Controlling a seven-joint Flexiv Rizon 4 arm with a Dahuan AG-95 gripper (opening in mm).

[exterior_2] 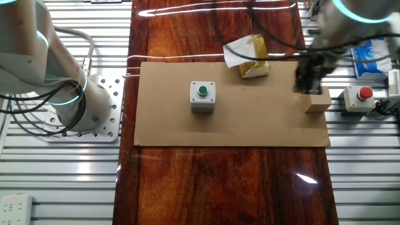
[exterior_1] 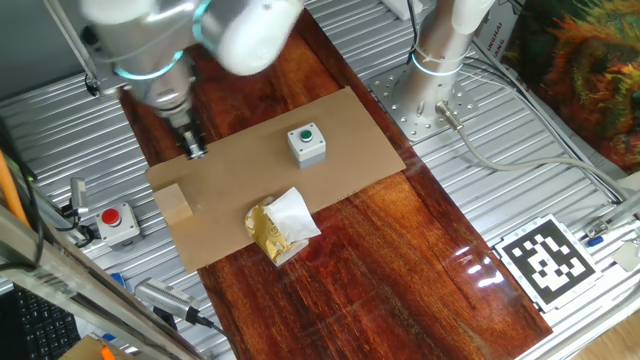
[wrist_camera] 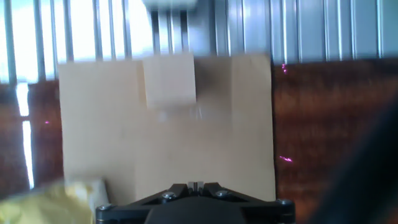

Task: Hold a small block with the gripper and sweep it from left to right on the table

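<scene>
The small block point(exterior_1: 175, 203) is a light-tan wooden cube standing on the tan cardboard sheet near its left end; it also shows in the other fixed view point(exterior_2: 317, 101) and in the hand view point(wrist_camera: 169, 79). The gripper point(exterior_1: 193, 148) hangs over the sheet's far left corner, just beyond the block and apart from it. It shows in the other fixed view point(exterior_2: 308, 84) too. In the hand view the gripper point(wrist_camera: 196, 185) has its two fingers pressed together with nothing between them. The table point(exterior_1: 400, 260) is the glossy red-brown board under the sheet.
The cardboard sheet point(exterior_1: 340, 125) also bears a grey box with a green button point(exterior_1: 306, 143) and a crumpled gold-and-white wrapper point(exterior_1: 280, 228). A red button box point(exterior_1: 118, 222) sits on the ribbed metal at the left. A white-and-silver post point(exterior_1: 445, 40) stands at the back right.
</scene>
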